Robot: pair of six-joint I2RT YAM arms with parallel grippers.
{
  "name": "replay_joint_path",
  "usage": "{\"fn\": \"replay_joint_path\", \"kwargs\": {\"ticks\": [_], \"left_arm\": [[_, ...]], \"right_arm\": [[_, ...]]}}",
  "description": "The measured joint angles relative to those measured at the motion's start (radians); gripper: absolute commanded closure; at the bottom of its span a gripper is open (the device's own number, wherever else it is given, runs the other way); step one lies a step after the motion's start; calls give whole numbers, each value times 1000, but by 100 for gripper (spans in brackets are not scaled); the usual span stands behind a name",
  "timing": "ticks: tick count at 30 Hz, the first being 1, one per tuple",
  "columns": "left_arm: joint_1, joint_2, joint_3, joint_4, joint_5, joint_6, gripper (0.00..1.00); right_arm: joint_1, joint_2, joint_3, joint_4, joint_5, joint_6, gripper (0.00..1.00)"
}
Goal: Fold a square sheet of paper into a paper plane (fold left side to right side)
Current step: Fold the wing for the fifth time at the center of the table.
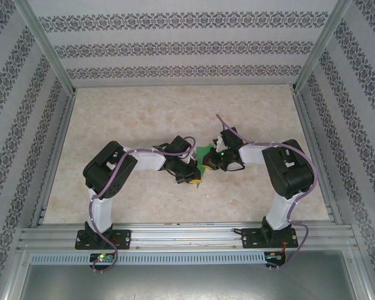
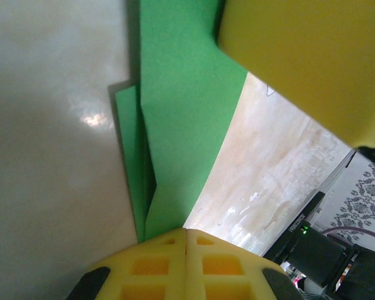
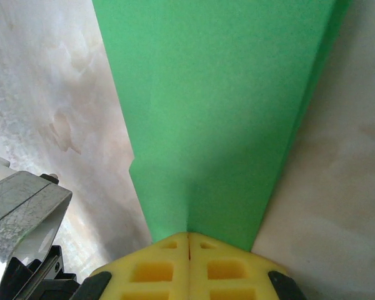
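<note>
Top external: green paper (image 1: 206, 155) held mid-table between both arms. Left gripper (image 2: 186, 232) and right gripper (image 3: 189, 236) each clench it at an edge. Layered creases present, shape tapering; wing folds likely remain.

top: high, behind bases, looking down on whole table (image 1: 144, 119) | wrists: each just behind own fingers (image 2: 156, 265), very close | shared: green paper (image 1: 205, 153) in all three
</note>
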Motion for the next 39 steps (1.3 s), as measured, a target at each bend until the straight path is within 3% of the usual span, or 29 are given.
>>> {"fn": "replay_joint_path", "kwargs": {"ticks": [32,39], "left_arm": [[-19,-74,-86,-43,-7,53,99],[-16,-148,-132,-74,-11,45,100]], "right_arm": [[0,6,11,-19,0,-8,100],[0,6,11,-19,0,-8,100]]}}
